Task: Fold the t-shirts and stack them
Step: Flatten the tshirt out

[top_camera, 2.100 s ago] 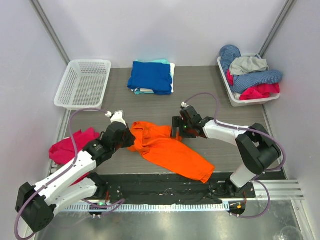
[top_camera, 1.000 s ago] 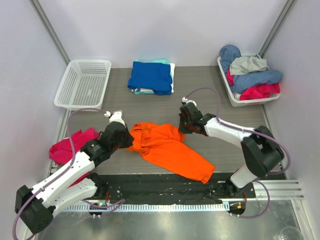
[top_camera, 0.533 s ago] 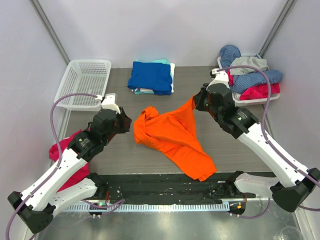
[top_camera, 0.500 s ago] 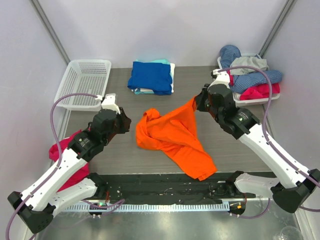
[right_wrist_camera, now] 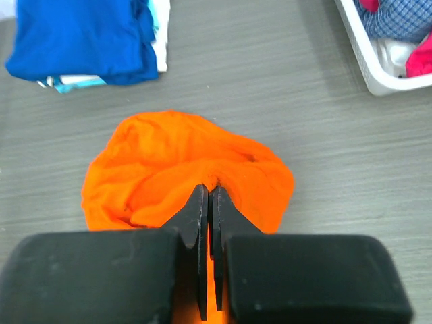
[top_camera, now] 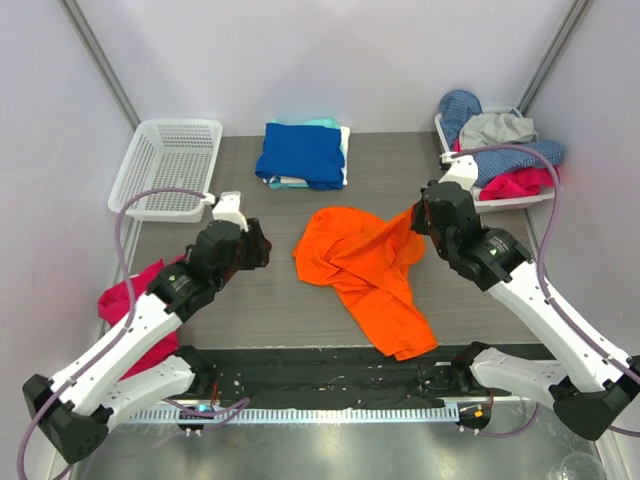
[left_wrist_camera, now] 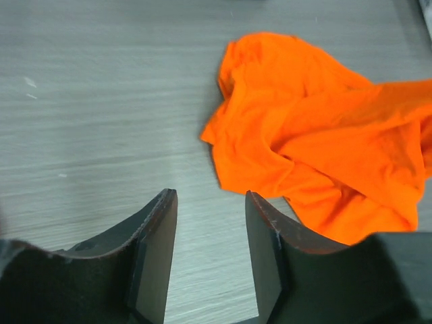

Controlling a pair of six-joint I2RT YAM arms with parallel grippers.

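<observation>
The right gripper [right_wrist_camera: 207,194] has its fingers pressed together on a fold of the orange t-shirt [top_camera: 365,265], whose bunched cloth spreads ahead of and beneath the pinch onto the table [top_camera: 400,170]. The left gripper [left_wrist_camera: 208,202] holds its fingers spread with nothing between them, and the crumpled orange cloth lies just ahead and to its right without touching it. Farther ahead of the right gripper and off to its left, the royal blue t-shirt [right_wrist_camera: 81,37] lies folded on top of a stack of pale shirts [right_wrist_camera: 162,37].

No readable text or labels appear anywhere.
</observation>
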